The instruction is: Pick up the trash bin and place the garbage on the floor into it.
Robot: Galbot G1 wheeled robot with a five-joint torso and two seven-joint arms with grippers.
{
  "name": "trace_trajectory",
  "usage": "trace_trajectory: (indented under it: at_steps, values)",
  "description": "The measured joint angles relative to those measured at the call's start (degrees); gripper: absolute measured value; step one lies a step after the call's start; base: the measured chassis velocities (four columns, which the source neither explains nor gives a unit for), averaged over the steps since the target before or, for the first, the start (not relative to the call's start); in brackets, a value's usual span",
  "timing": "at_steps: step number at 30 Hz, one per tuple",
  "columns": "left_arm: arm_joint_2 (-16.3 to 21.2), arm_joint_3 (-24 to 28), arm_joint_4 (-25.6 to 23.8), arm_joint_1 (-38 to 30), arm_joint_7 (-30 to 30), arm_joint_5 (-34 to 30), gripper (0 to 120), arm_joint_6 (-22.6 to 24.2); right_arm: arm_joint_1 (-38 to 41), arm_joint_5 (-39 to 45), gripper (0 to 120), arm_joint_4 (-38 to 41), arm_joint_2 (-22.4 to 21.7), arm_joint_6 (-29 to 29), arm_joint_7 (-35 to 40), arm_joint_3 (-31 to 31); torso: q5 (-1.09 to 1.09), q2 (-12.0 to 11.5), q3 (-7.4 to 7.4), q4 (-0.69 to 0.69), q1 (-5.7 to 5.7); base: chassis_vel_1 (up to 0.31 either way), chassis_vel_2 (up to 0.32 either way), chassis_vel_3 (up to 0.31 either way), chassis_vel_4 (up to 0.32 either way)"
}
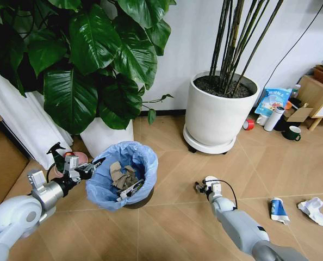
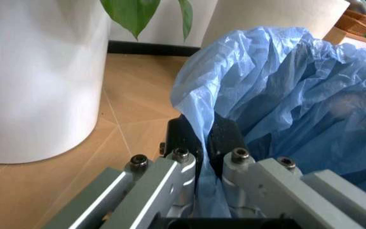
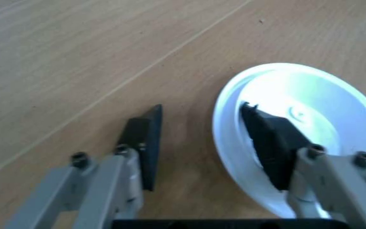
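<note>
— Two grippers busy?
— Yes. The left gripper (image 2: 202, 157) is clamped on the trash bin (image 1: 123, 174) rim; the right gripper (image 3: 202, 143) is spread apart, one finger over the white disc (image 3: 310, 124) on the floor (image 1: 172, 223).

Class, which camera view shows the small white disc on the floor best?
The right wrist view: the white disc lies close up on the floor, one finger of the open right gripper over it. In the head view, that gripper hides part of it.
</note>
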Motion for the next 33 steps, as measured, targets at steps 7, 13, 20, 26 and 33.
trace_trajectory:
  at_steps: [7,13,20,26,33]
  values:
    - [0.1,-0.3,0.1,0.0,0.2,-0.2,0,-0.1,-0.6,-0.1,22,0.4,-0.6,-1.0,0.4,0.0,-0.01,0.0,0.00,0.00,0.00,0.000,0.000,0.000,0.000]
    - [0.1,-0.3,0.3,-0.2,0.3,-0.2,0,-0.1,-1.7,-0.1,4,1.7,-1.5,-1.7,0.4,-0.3,-0.01,0.0,0.00,0.00,0.00,0.000,0.000,0.000,0.000]
    - [0.0,-0.2,0.4,-0.5,0.3,-0.2,0,-0.1,-1.7,-0.3,0,1.9,-1.8,-1.8,0.1,-0.7,0.02,0.0,0.02,-0.01,0.00,0.000,0.000,0.000,0.000]
    - [-0.1,-0.2,0.5,-0.5,0.3,-0.2,0,-0.1,-2.1,-0.7,0,3.8,-2.8,-2.2,0.0,-1.1,0.07,0.0,0.04,0.00,0.01,0.000,0.000,0.000,0.000]
    - [0.0,-0.1,0.4,-0.6,0.3,-0.2,0,-0.1,-4.7,-1.8,0,14.3,-8.2,-0.5,-1.0,-1.9,0.07,-0.1,0.06,-0.02,0.03,0.000,0.000,0.000,0.000]
